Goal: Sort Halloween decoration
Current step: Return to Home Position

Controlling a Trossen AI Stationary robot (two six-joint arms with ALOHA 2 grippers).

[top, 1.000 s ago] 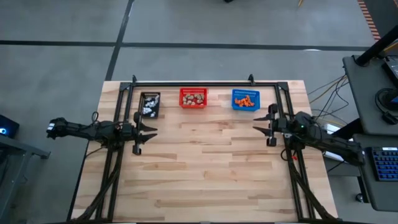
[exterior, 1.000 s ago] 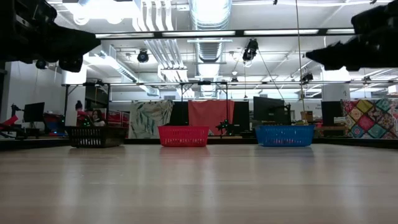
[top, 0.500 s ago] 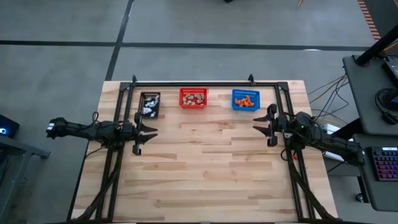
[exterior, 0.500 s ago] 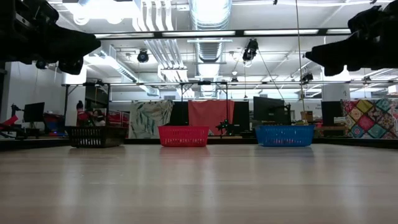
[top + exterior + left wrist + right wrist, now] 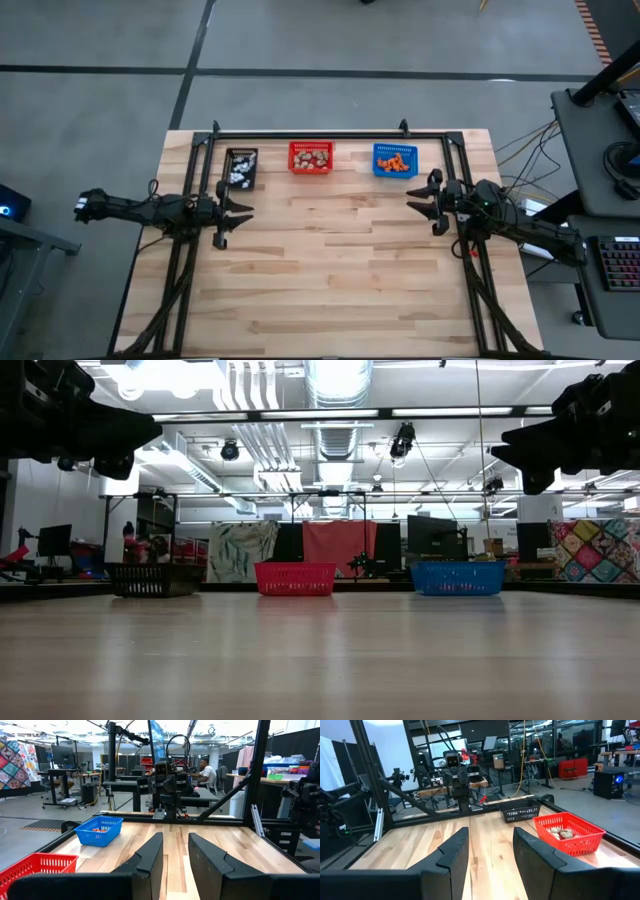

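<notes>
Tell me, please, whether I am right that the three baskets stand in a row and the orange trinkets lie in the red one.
Not quite. The orange trinkets lie in the blue basket; the red basket holds beige-grey trinkets. The high view shows it. The three baskets do stand in a row.

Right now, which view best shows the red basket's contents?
The right wrist view: the red basket is nearest, beige trinkets visible inside. The high view shows them from above, tiny; the low view only its side wall; the left wrist view one corner.
</notes>
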